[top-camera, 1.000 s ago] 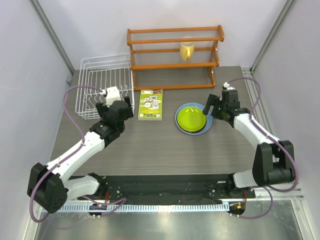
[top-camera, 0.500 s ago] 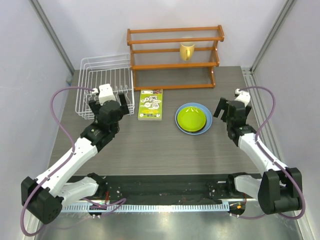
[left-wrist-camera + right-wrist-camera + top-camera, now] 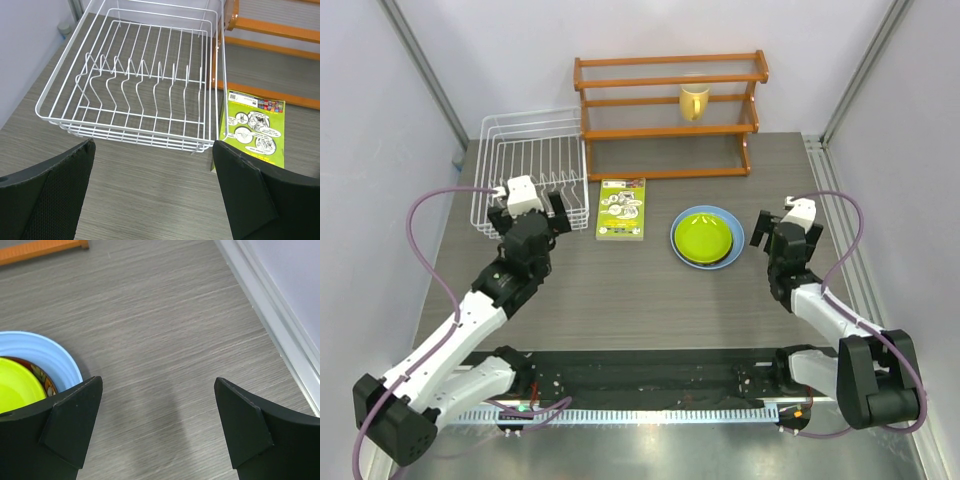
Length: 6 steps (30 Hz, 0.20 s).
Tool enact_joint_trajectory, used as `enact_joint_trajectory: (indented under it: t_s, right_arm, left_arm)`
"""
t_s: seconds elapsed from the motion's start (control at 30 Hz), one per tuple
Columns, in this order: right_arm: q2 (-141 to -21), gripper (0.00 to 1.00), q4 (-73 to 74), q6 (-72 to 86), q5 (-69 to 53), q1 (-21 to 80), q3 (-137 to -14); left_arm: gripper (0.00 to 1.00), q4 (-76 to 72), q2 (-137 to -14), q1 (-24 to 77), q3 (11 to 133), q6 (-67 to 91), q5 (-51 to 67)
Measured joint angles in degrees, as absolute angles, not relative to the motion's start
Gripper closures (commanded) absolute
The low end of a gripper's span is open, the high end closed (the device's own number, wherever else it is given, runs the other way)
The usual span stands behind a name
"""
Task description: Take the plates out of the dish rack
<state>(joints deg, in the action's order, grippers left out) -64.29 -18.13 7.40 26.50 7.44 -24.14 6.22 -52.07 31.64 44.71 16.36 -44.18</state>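
I'm looking down the left wrist view at the dish rack point(image 3: 130, 132), and every slot between its upright tines is showing bare wire, with nothing standing in it. My left end effector point(image 3: 155, 200) is hovering just in front of the rack's near wall, fingers spread wide and carrying nothing.

The plates point(image 3: 707, 237) are sitting in one stack on the table point(image 3: 620, 290), well to the right of the rack, past the green booklet point(image 3: 621, 208) that lies just beside it. The lime green plate point(image 3: 702, 235) is lying on top and the light blue plate point(image 3: 734, 240) at the bottom. From the right wrist I'm catching a sliver of the dark red patterned plate point(image 3: 37, 376) between them. I can't make out the yellow-orange one, so I'm guessing it's buried in the stack.

My right end effector point(image 3: 157, 425) is hanging farther right of the rack than the stack, released and empty over bare table.

I'm judging the unloading as done, or all but. The next move calls for no grasp: just easing both arms back from the rack without clipping its wires or nudging the stack.
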Motion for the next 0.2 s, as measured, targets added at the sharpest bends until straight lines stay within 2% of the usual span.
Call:
enact_joint_trajectory:
  t_s: [0.2]
  right_arm:
    - [-64.3, 0.00, -21.3, 6.3, 27.9, 7.4, -22.5]
  left_arm:
    - [0.00, 6.0, -53.2, 31.6, 44.7, 15.8, -45.6]
